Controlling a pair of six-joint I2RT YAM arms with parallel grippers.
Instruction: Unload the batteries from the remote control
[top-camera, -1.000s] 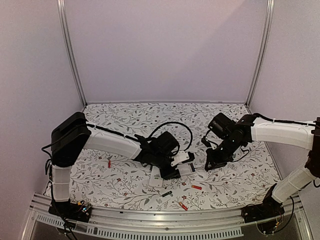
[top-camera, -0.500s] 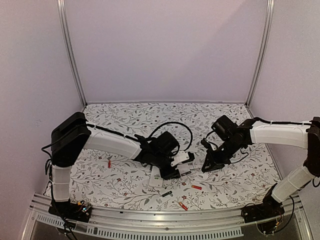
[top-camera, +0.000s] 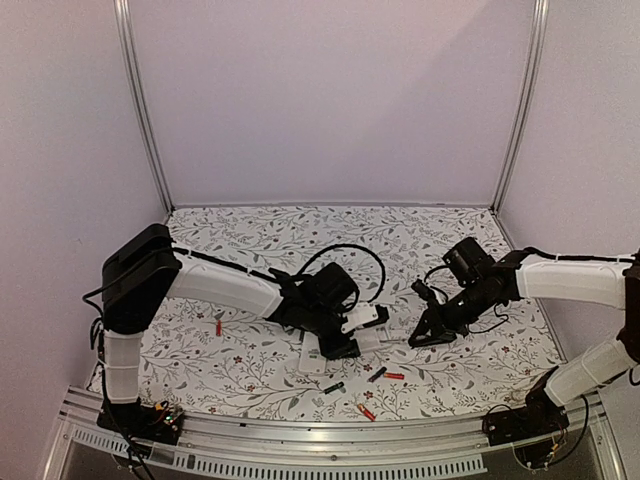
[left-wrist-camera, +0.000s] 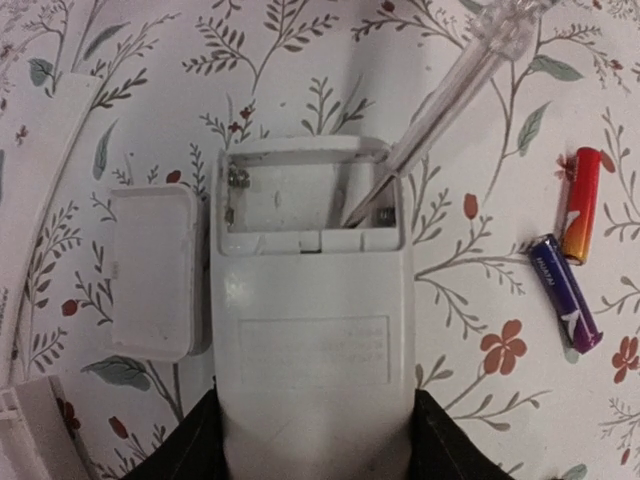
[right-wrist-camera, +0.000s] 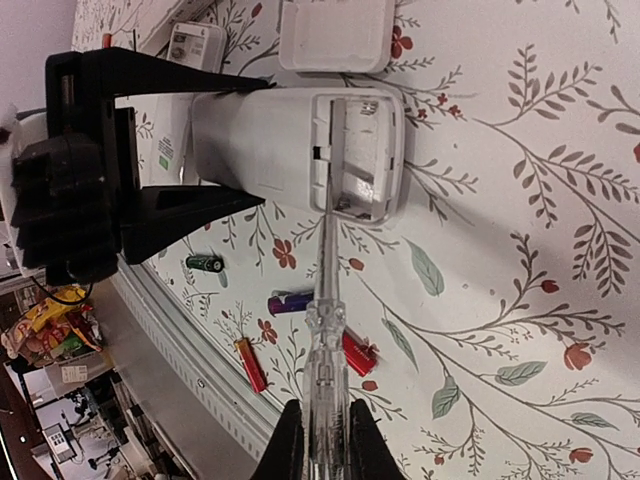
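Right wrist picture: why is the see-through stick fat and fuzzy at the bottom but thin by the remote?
Right wrist view: the screwdriver handle sits close to the lens, in the right gripper, so it looks big and soft; its tip in the remote is farther, thinner and sharper. Left wrist view: that handle blurs near the top edge; the batteries look crisp.

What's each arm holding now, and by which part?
Left gripper clamps the white remote by its sides, away from the open battery bay. Right gripper grips the clear screwdriver by its handle, tip in that bay.
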